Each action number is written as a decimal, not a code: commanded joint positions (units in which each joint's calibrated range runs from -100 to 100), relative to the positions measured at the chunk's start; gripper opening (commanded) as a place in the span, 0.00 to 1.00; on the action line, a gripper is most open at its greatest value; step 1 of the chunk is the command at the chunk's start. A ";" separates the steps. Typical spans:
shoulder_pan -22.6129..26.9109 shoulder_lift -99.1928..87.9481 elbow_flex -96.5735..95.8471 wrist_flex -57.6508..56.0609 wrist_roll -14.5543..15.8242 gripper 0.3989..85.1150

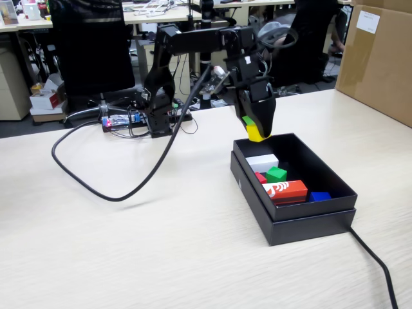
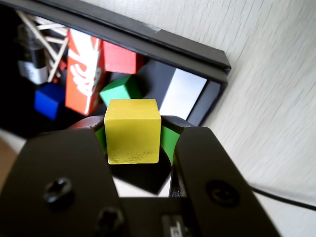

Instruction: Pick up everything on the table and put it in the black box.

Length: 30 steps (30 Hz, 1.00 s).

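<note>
Desk (image 1: 129,244): gripper (image 2: 133,140) w/ unlabelled yellow cube (image 2: 133,131).

Black hobby arm reaching out level, wrist bent down, tool clamped on a small yellow cube.

In the fixed view the black arm's (image 1: 193,45) upper link runs level from its base, and the wrist drops steeply so the tool (image 1: 255,134) points down. In the wrist view the tool (image 2: 133,143) has its two black jaws pressed against opposite sides of the plain yellow cube (image 2: 133,131), green pads showing beside it.
</note>
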 commanded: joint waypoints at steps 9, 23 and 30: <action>-0.73 7.34 0.30 3.82 0.20 0.37; -0.73 -11.82 -5.41 4.51 0.00 0.53; -3.71 -29.61 -12.03 4.51 -0.44 0.55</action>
